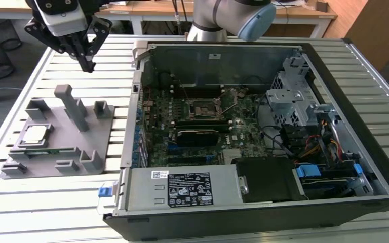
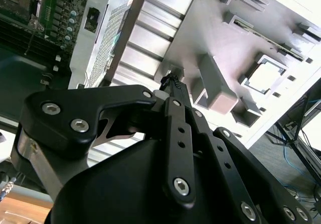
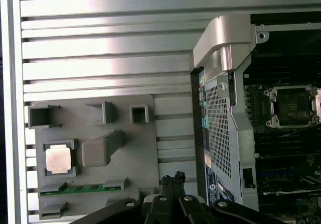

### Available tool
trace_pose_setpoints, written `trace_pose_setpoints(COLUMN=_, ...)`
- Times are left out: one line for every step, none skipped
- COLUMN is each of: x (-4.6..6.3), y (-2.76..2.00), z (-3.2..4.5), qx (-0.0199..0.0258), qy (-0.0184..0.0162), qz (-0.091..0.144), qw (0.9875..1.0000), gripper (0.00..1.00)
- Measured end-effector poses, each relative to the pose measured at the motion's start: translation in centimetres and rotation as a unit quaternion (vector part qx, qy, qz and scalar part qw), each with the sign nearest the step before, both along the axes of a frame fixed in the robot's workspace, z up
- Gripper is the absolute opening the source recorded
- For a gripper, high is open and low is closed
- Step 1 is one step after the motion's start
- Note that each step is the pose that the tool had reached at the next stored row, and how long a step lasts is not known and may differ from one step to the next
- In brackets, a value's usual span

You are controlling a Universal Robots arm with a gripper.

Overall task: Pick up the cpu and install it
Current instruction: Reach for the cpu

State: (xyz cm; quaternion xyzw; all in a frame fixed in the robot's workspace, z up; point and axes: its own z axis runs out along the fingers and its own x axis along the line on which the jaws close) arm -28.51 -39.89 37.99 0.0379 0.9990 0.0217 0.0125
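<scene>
cpu (image 1: 34, 133) sits in grey fixture (image 1: 69, 137), well apart from closed, empty gripper (image 1: 86, 65) hanging farther back toward the exterior view's right.

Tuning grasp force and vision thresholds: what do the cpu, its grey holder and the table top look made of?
cpu: shiny silver metal lid that catches light, with a pale edge.
grey holder: matte, uniform grey, probably plastic.
table top: metal slats, likely aluminium, with bright glare streaks.

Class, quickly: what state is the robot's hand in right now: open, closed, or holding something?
Hand: closed, fingertips together, holding nothing. The flat square silver-topped cpu sits in the grey moulded tray, apart from it.
</scene>
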Motion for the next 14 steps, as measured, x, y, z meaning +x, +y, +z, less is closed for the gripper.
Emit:
trace_pose_setpoints(x=-0.05, y=0.0, z=-0.01, qx=0.0, qy=0.0, qz=0.0, qw=1.0, gripper=0.11)
trace_pose_setpoints(x=-0.11, y=0.0, z=-0.01, qx=0.0, qy=0.0, qz=0.0, qw=1.0, gripper=0.11)
trace_pose_setpoints(x=-0.17, y=0.0, z=-0.02, qx=0.0, qy=0.0, qz=0.0, qw=1.0, gripper=0.11)
trace_pose_setpoints(x=-0.22, y=0.0, z=-0.02, qx=0.0, qy=0.0, qz=0.0, qw=1.0, gripper=0.11)
trace_pose_setpoints(x=-0.28, y=0.0, z=-0.02, qx=0.0, qy=0.0, qz=0.0, qw=1.0, gripper=0.11)
trace_pose_setpoints(x=-0.33, y=0.0, z=-0.03, qx=0.0, qy=0.0, qz=0.0, qw=1.0, gripper=0.11)
trace_pose_setpoints(x=-0.4, y=0.0, z=-0.04, qx=0.0, qy=0.0, qz=0.0, qw=1.0, gripper=0.11)
trace_pose_setpoints(x=-0.45, y=0.0, z=-0.04, qx=0.0, qy=0.0, qz=0.0, qw=1.0, gripper=0.11)
trace_pose_setpoints(x=-0.51, y=0.0, z=-0.04, qx=0.0, qy=0.0, qz=0.0, qw=1.0, gripper=0.11)
trace_pose_setpoints(x=-0.56, y=0.0, z=-0.05, qx=0.0, qy=0.0, qz=0.0, qw=1.0, gripper=0.11)
trace_pose_setpoints(x=-0.61, y=0.0, z=-0.05, qx=0.0, qy=0.0, qz=0.0, qw=1.0, gripper=0.11)
trace_pose_setpoints(x=-0.67, y=0.0, z=-0.06, qx=0.0, qy=0.0, qz=0.0, qw=1.0, gripper=0.11)
trace_pose_setpoints(x=-0.72, y=0.0, z=-0.06, qx=0.0, qy=0.0, qz=0.0, qw=1.0, gripper=0.11)
trace_pose_setpoints(x=-0.78, y=0.0, z=-0.07, qx=0.0, qy=0.0, qz=0.0, qw=1.0, gripper=0.11)
